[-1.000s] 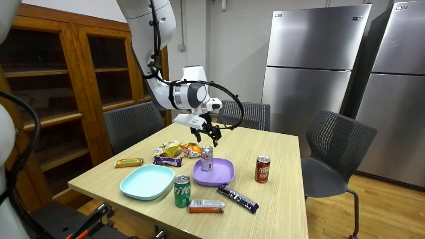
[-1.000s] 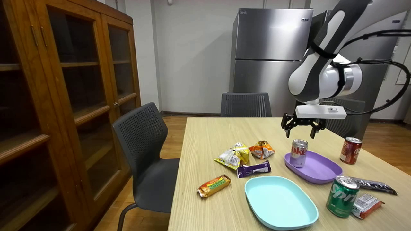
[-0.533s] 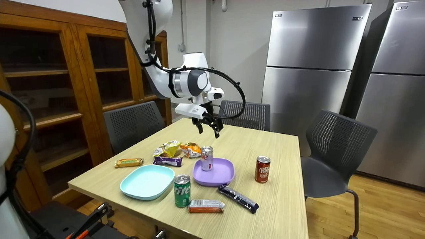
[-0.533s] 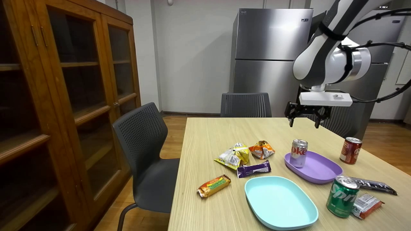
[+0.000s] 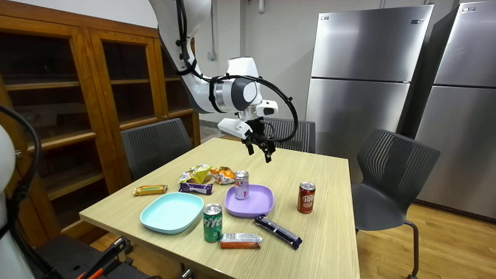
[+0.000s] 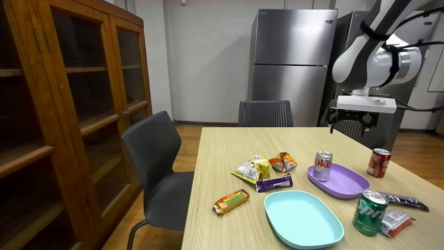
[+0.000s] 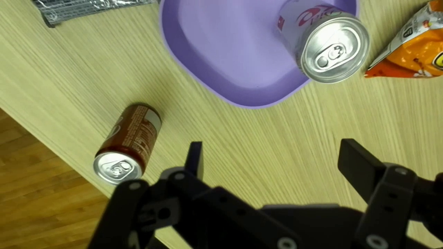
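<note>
My gripper [image 7: 271, 147] stands wide open above the tabletop, with only wood grain between its fingers [image 7: 360, 166]. In both exterior views the gripper [image 5: 259, 154] [image 6: 347, 132] hangs in the air beyond a purple plate [image 5: 254, 209], touching nothing. A silver Diet Coke can [image 6: 323, 166] is upright on that plate, toward one side of it. In the wrist view the can's top [image 7: 334, 52] shows ahead of the right finger. A dark red Dr Pepper can [image 7: 133, 135] stands on the table at the left finger's side, apart from it.
A turquoise plate [image 6: 303, 218], a green Sprite can [image 5: 212, 224], a dark-wrapped bar [image 5: 278, 231] and an orange-white packet [image 5: 240, 240] lie nearer the table front. Yellow [image 6: 255, 168] and orange bags [image 6: 283, 161], a purple bar [image 6: 274, 183] and a gold bar [image 6: 231, 200] are grouped aside. Chairs [image 5: 391, 178] surround the table.
The open gripper has risen from just above the Diet Coke can, then shifted to the right in both exterior views. The can and everything else on the table stayed put.
</note>
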Available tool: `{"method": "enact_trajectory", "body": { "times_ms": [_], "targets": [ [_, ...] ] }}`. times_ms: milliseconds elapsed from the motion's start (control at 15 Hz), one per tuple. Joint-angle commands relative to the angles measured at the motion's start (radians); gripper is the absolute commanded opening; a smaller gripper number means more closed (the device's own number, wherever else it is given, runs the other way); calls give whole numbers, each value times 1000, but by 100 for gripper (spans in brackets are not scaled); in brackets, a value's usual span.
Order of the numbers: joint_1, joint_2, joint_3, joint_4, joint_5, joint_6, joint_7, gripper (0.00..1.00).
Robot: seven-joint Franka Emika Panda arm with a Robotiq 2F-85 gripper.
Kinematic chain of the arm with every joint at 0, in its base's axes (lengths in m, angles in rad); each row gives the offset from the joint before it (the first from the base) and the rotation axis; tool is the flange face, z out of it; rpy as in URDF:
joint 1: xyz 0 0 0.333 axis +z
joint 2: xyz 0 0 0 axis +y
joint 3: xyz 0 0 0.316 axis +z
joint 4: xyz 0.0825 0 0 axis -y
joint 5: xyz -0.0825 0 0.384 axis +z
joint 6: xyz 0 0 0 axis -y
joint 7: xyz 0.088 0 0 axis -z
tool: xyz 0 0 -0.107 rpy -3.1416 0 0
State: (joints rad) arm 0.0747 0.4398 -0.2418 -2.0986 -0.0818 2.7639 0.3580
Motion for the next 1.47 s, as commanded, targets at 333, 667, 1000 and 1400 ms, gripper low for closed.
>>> {"method": "enact_trajectory", "body": {
  "times_ms": [333, 667, 1000, 1400],
  "targets": [
    [-79, 52, -19, 86, 103, -36, 54, 100],
    [-122, 142, -34, 187, 144, -64, 67, 100],
    [-154, 244, -45, 307, 158, -130, 84, 100],
    [-170, 346, -57, 437, 153, -218, 119, 100]
  ]
}}
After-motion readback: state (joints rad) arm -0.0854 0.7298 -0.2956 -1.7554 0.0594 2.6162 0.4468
